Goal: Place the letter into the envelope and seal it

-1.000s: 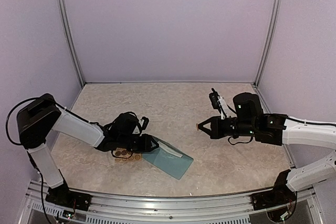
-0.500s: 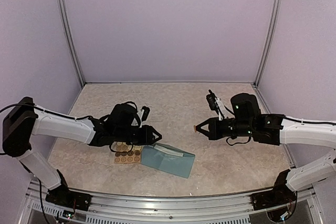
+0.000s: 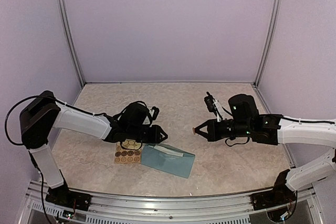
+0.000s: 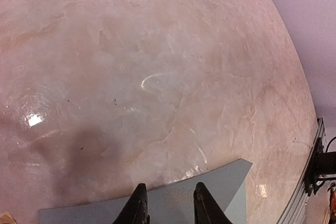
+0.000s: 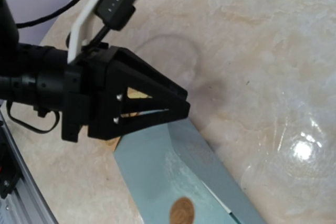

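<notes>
Since half a second ago the left hand (image 3: 163,137) has slid rightward off the tan sticker sheet (image 3: 128,154), which lies flat just beside the envelope (image 3: 169,161). The table (image 3: 173,100) is marbled beige and the walls are lavender. The envelope lies flat near the front edge. The left hand is over its far edge, fingers slightly apart, empty. The right hand (image 3: 197,129) hangs well apart; it appears to grip a small tan piece.
</notes>
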You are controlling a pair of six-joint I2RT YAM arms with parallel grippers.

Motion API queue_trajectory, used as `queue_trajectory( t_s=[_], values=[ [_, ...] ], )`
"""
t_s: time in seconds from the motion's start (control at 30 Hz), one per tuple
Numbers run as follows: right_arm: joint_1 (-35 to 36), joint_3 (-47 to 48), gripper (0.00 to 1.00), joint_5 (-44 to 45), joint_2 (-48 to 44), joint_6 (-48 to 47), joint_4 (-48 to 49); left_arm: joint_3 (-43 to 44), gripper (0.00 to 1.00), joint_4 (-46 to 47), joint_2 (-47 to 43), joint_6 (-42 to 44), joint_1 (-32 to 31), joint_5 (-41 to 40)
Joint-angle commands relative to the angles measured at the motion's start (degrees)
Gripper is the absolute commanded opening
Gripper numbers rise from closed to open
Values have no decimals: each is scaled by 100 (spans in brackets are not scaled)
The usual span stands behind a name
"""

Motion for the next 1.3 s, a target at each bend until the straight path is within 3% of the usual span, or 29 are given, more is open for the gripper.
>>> queue_trajectory(
  t_s=[0.0, 0.53, 1.27],
  values=[
    [-50, 136, 0, -100, 170, -68, 0, -6, 28, 54, 125, 132, 15, 111],
    [88, 409, 0, -560, 1000, -333, 91, -527, 23, 165, 122, 45, -68, 208],
    [664, 1403, 0, -726, 3048, -764, 167, -912, 19, 353, 323, 3, -82, 82]
  ],
)
